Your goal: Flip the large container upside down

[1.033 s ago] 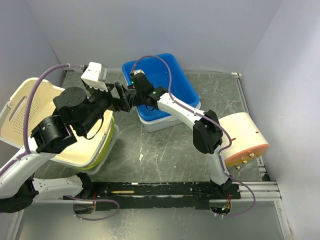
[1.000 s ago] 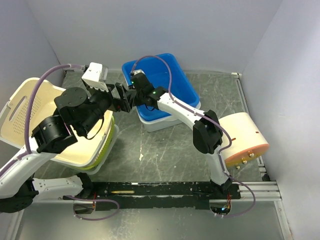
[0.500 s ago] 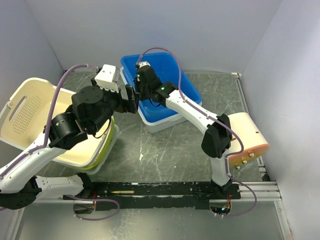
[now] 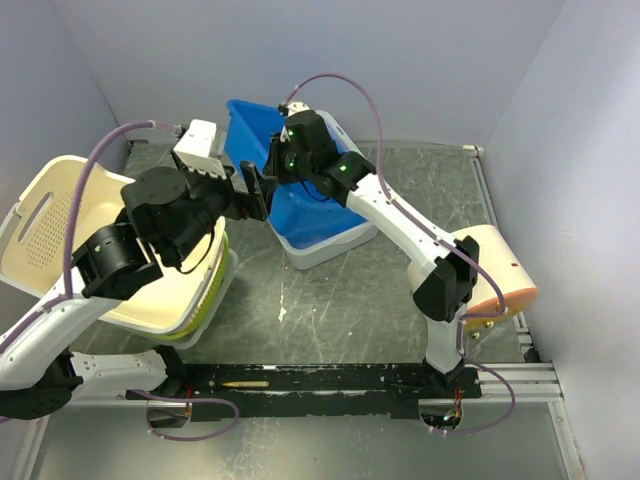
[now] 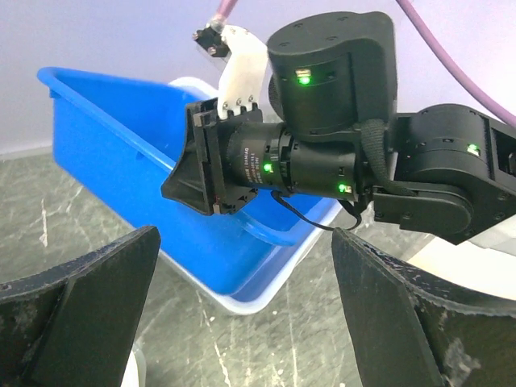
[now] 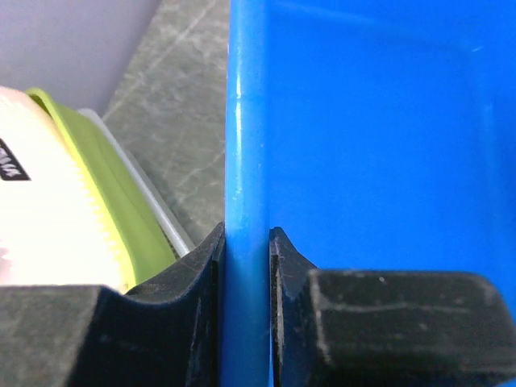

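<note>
**Cream basket sits open side up on the left, with neither gripper on it**

The large container is the blue tub at the far middle of the table. At the left side of the table, against the left wall, is a cream plastic basket with rounded corners and a broad rim. Fine holes cover the inside of its left wall, and a long handle slot is cut near that end. Its mouth faces up. It rests nested in a lime-green basket, which sits in a pale tub, and its left end looks slightly higher than its right. The left arm crosses above its right half and hides that part.

In the right wrist view, a cream surface with the corner of a black-printed sticker lies just beside the green rim. How much of the sticker there is cannot be told.

The left gripper hangs right of the basket with its fingers spread wide and nothing between them. It faces the blue tub.

The right gripper is clamped on the blue tub's left rim, one finger on each side of the wall. That tub is tilted, resting in a white tub at the far middle of the table.
</note>
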`<state>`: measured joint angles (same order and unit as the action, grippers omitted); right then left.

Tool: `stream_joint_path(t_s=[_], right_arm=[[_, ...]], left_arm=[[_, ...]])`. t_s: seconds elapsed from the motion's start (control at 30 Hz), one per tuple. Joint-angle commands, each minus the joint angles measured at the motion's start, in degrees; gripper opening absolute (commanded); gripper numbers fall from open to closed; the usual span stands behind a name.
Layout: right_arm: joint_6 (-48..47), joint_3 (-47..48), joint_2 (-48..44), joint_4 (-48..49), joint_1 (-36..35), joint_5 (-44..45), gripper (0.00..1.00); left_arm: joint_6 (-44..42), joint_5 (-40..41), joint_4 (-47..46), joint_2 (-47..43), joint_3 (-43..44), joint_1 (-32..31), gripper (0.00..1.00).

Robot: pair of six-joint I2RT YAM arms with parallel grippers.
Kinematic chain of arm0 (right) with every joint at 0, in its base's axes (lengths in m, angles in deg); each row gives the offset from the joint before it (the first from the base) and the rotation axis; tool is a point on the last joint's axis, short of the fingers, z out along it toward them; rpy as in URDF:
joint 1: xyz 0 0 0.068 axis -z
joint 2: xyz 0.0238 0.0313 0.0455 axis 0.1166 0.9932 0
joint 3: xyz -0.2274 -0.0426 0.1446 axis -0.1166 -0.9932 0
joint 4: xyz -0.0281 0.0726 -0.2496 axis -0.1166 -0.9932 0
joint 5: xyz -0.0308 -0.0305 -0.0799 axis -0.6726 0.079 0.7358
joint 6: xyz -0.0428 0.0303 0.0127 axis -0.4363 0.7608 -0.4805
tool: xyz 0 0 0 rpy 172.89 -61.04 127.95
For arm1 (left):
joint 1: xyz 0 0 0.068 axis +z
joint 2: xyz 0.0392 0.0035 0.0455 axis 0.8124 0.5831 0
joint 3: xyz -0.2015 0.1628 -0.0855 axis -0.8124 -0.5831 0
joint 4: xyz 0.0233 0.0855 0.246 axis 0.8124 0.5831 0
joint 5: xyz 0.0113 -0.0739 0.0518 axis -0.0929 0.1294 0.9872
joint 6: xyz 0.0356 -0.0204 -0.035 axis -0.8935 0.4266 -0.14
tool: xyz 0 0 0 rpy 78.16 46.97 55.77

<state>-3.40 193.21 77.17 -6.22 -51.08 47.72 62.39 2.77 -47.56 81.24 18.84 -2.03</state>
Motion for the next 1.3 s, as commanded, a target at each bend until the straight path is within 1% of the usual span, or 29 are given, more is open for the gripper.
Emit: stream_joint_path(t_s=[0.0,0.17,0.3,0.53,0.7,0.77,0.9,0.97,1.03,1.1,1.17,1.27], right_arm=[[-1.5,5.5,-9.4,8.8,-0.1,1.9,0.0],[-4.3,4.7,-13.5,10.7,0.3,8.4,0.0],[-5.5,3.4,-17.5,12.6,1.5,10.3,0.0],[-12.8,3.3,-23.8,13.5,2.9,21.3,0.0],[-17.2,3.6,-26.1,13.4,5.7,25.7,0.0],[-17.2,4.5,-25.8,11.4,9.4,23.5,0.0],[-14.6,7.0,-23.5,5.5,22.0,10.9,0.0],[-14.2,7.6,-21.9,2.7,26.0,7.8,0.0],[-13.7,6.1,-22.1,1.8,28.8,5.8,0.0],[-13.0,3.0,-23.4,2.6,31.3,4.2,0.0],[-12.4,0.3,-24.5,3.3,34.6,1.6,0.0],[-10.0,-2.6,-24.6,3.6,39.9,-6.3,0.0]], left_arm=[[-2.4,-3.3,-3.1,-1.8,3.4,0.0,1.0],[-3.6,-3.8,-4.1,-1.7,3.9,0.0,1.0],[-3.7,-5.7,-3.7,-0.1,4.3,0.0,1.0],[-3.9,-10.3,-3.0,2.4,4.0,0.0,1.0],[-3.2,-12.1,-1.4,7.3,3.4,0.0,0.99],[-1.7,-13.0,0.3,11.4,4.2,0.0,0.98],[2.5,-10.9,4.0,22.2,7.7,0.1,0.97],[3.3,-9.7,4.1,26.7,8.5,0.2,0.97],[3.9,-9.6,3.5,30.7,8.7,0.9,0.96],[4.0,-9.8,2.1,33.4,7.5,1.6,0.96],[6.3,-11.0,-0.5,35.1,5.0,2.9,0.96],[7.9,-13.6,-3.0,36.5,0.6,5.3,0.96]])
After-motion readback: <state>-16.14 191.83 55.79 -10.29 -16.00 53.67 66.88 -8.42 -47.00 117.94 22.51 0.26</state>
